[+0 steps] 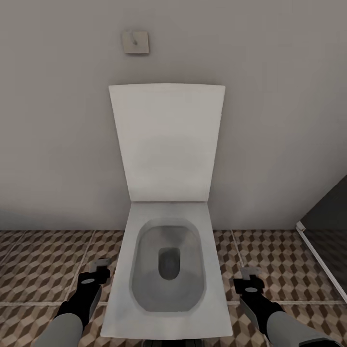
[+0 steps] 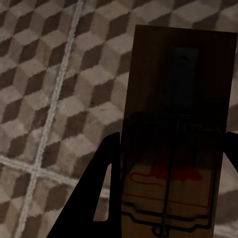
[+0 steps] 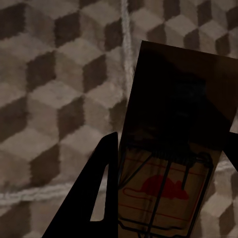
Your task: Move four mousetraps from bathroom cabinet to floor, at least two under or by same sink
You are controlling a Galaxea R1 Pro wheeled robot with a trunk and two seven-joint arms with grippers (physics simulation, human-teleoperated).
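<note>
Left pincer (image 1: 99,271): closed on a flat rectangular tan wooden mousetrap (image 2: 176,134) with dark wire and a red printed mark. In the left wrist view the board stands out lengthwise between the dark fingers (image 2: 96,193), above the floor.

Right pincer (image 1: 249,278): closed on a second tan mousetrap (image 3: 173,148) of the same pattern, likewise held clear of the floor between its fingers (image 3: 94,193).

Surroundings: both arms hang low on either side of a white rectangular toilet (image 1: 166,270) with its lid raised against a plain grey wall (image 1: 58,120). Below lies the bathroom floor (image 1: 33,270), tiled in a brown, beige and cream cube pattern with pale grout lines. A small square wall plate (image 1: 135,42) sits above the lid. A dark panel with a white edge (image 1: 320,250) stands at the right.

Procedure, as judged from this position:
1. The fixture ahead is the toilet, not the sink. Releasing here would probably satisfy the floor condition but likely not the sink condition.
2. Turn the base toward the sink before releasing, if these two traps are the pair meant for it.
3. Lower each board nearly flat to the tiles before opening, so it does not tip or bounce.
4. Keep both traps on the same tiled surface.
</note>
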